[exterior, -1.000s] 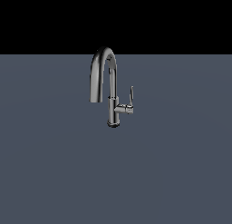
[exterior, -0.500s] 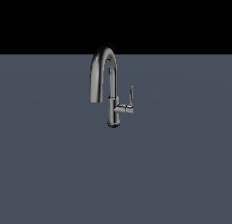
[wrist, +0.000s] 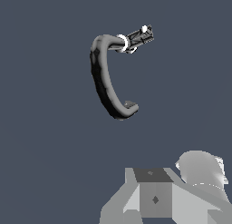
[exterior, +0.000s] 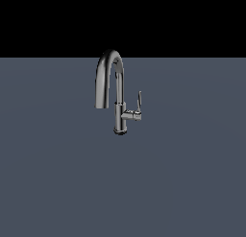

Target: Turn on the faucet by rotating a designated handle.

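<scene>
Faucet point(exterior: 115, 94) stands mid-bench point(exterior: 57, 183) in the exterior view, handle point(exterior: 138, 102) upright at its right (no arm visible); wrist view looks down from above, gripper point(wrist: 156, 200) state unclear, so approach should target the lever, not the spout.

text: none readable | faucet point(exterior: 115, 94): no brand or label seen | handle point(exterior: 139, 101) beside faucet body: no marks | surface around faucet: no signs
</scene>
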You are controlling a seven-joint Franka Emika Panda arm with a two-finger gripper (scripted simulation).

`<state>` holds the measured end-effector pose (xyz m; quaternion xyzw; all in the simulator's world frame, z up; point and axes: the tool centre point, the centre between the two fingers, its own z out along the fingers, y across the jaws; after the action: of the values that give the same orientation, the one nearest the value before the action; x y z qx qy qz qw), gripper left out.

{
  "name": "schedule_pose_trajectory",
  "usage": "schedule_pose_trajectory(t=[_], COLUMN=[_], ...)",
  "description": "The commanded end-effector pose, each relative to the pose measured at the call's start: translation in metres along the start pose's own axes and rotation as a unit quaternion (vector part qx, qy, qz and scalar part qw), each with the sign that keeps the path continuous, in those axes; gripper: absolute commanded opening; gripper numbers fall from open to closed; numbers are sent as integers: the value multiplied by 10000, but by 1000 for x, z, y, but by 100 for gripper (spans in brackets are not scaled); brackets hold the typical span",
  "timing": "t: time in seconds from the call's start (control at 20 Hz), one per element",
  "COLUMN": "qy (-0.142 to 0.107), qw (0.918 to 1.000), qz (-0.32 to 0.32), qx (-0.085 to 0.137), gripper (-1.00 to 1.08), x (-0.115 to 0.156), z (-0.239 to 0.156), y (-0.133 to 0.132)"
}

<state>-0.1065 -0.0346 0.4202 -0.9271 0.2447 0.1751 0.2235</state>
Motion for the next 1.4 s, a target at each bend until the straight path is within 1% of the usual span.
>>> schedule_pose_trajectory(t=[0.0,0.2,0.35,0.55,0.7,0.9,1.05,1.2,1.35], qy=[-192,-508,-753,-1084,-1331,-1660,-1907,-2152,-2394], qw=[9992,9947,9883,9757,9633,9424,9234,9015,8766], qz=[241,629,927,1329,1628,2026,2324,2620,2914], qx=[244,641,947,1362,1671,2081,2387,2690,2990], gripper=[-100,-100,-100,-100,-100,-100,-100,-100,-100], x=[17,44,65,92,112,137,156,174,191], z=[3,10,16,26,34,48,60,74,89], y=[-2,-2,-2,0,2,6,10,13,18])
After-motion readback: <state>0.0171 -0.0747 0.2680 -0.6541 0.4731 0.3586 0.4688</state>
